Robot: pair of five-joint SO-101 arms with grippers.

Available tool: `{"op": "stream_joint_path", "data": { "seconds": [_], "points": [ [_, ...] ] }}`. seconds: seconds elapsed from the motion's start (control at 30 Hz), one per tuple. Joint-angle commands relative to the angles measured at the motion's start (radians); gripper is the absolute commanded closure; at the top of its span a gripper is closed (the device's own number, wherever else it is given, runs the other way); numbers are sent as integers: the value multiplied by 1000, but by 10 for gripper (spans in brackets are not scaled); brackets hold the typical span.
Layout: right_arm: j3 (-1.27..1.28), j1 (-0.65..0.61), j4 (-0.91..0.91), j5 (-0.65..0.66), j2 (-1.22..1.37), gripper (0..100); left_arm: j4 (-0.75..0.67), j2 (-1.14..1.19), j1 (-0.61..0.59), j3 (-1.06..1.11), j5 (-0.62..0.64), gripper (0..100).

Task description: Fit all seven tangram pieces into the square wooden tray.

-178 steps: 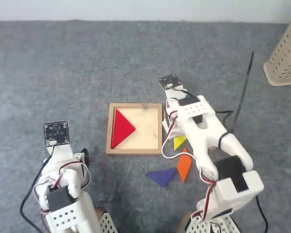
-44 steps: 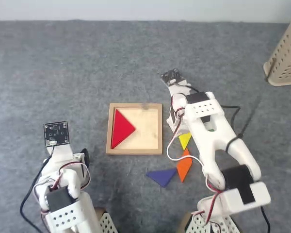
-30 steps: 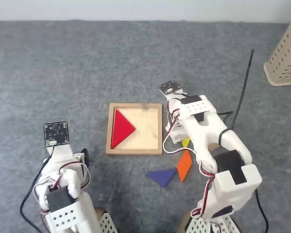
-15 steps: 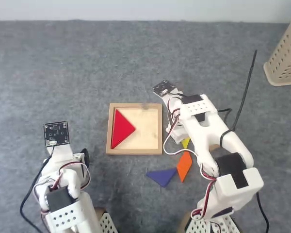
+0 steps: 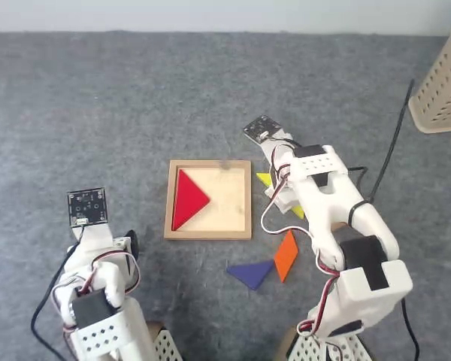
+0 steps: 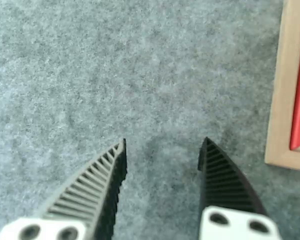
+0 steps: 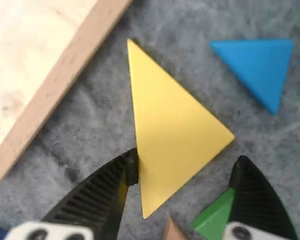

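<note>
"So, the right arm [image 5: 323, 195]?"
"Stretched out beside the tray [image 5: 209, 235]. The right gripper [image 7: 187, 167] is spread wide astride the yellow triangle [image 7: 170, 135] on the carpet [image 6: 140, 75]; one finger [image 7: 110, 187] seems to touch its edge."
"The left arm [image 5: 98, 278]?"
"Folded near its base, left gripper [image 6: 162, 150] parted over carpet. The red triangle [image 5: 188, 198] lies in the tray."

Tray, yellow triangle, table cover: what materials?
Tray: pale wood with a matte, unvarnished look; faint grain shows. Yellow triangle: flat, smooth and evenly coloured, either painted wood or plastic; I can't tell which. Table cover: grey felt or low-pile carpet, with a fuzzy, fibrous texture.
</note>
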Motion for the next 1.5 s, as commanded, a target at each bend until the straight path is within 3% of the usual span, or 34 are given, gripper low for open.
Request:
{"op": "stream_joint_path", "data": {
  "seconds": [0.0,0.3,0.53,0.87,1.1,1.47],
  "points": [
    [-26,7,-24,31,-77,635,3,-12,0,-19,9,775],
    [3,7,-107,229,-77,614,3,-12,0,-19,9,775],
    [92,-33,-211,241,-76,614,3,-12,0,-19,9,775],
    [138,-35,-214,241,-76,616,3,-12,0,-19,9,775],
    [155,-39,-173,233,-84,806,3,-12,0,-19,9,775],
    [152,-39,-10,-86,-88,824,3,-12,0,-19,9,775]
  ]
}}
